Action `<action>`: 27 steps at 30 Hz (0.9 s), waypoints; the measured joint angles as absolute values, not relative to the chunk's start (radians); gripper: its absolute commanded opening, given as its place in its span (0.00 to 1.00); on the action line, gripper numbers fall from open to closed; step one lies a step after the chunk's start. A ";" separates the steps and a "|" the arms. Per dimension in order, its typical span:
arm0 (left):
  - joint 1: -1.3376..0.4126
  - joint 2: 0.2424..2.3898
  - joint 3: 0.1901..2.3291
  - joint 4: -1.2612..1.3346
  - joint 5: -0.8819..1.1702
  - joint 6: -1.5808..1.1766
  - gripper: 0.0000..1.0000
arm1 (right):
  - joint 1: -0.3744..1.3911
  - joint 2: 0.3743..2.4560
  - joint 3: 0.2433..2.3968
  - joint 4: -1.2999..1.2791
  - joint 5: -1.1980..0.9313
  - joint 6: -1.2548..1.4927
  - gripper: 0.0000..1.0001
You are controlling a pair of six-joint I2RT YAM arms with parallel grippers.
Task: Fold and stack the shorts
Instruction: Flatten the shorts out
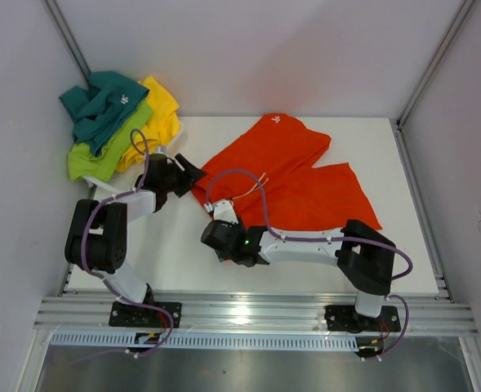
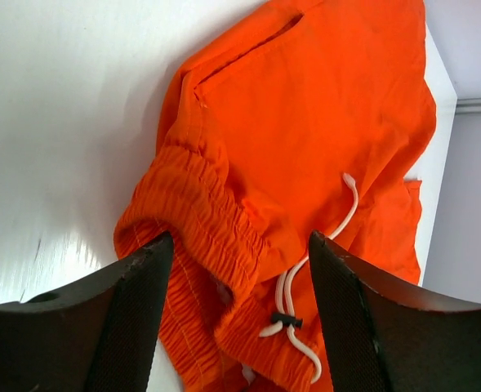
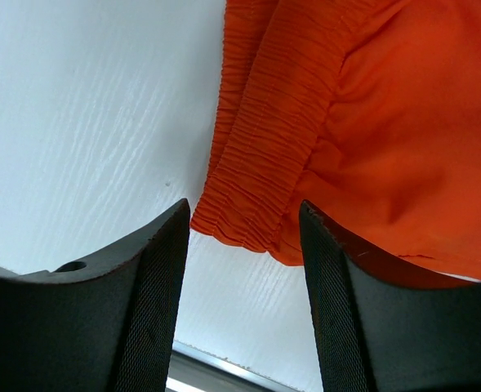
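The orange shorts (image 1: 293, 173) lie spread on the white table (image 1: 183, 253), waistband toward the arms. My left gripper (image 1: 193, 174) is open at the waistband's left end; in the left wrist view its jaws straddle the bunched elastic waistband (image 2: 199, 220) and white drawstring (image 2: 293, 290). My right gripper (image 1: 217, 214) is open over the waistband's near corner (image 3: 256, 184), with the orange corner between the jaws. The teal shorts (image 1: 101, 102), lime green shorts (image 1: 105, 151) and yellow shorts (image 1: 160, 114) lie piled at the back left corner.
Grey walls enclose the table on three sides. A metal rail (image 1: 256, 314) runs along the near edge. The right arm (image 1: 338, 245) lies across the front of the table.
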State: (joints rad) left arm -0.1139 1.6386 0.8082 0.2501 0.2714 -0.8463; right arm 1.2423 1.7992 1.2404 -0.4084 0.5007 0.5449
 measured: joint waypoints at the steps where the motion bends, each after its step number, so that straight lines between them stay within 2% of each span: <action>1: -0.112 1.660 0.818 0.257 0.277 -0.852 0.69 | 1.249 1.813 1.247 -0.411 0.506 0.545 0.59; 7: -0.109 1.739 0.853 0.289 0.294 -0.873 0.60 | 1.263 1.890 1.288 -0.420 0.519 0.545 0.57; 10: -0.107 1.772 0.860 0.314 0.295 -0.889 0.47 | 1.270 1.937 1.334 -0.445 0.551 0.545 0.56; 11: -0.106 1.783 0.862 0.323 0.295 -0.893 0.38 | 1.273 1.956 1.356 -0.459 0.566 0.545 0.56; 13: -0.104 1.805 0.867 0.333 0.294 -0.902 0.28 | 1.280 1.994 1.404 -0.485 0.597 0.546 0.54; 14: -0.102 1.816 0.871 0.334 0.293 -0.905 0.25 | 1.282 2.005 1.417 -0.495 0.606 0.546 0.54; 19: -0.099 1.860 0.900 0.342 0.293 -0.914 0.14 | 1.290 2.046 1.458 -0.550 0.667 0.549 0.50; 27: -0.084 1.880 0.908 0.373 0.295 -0.920 0.04 | 1.293 2.086 1.499 -0.640 0.755 0.557 0.44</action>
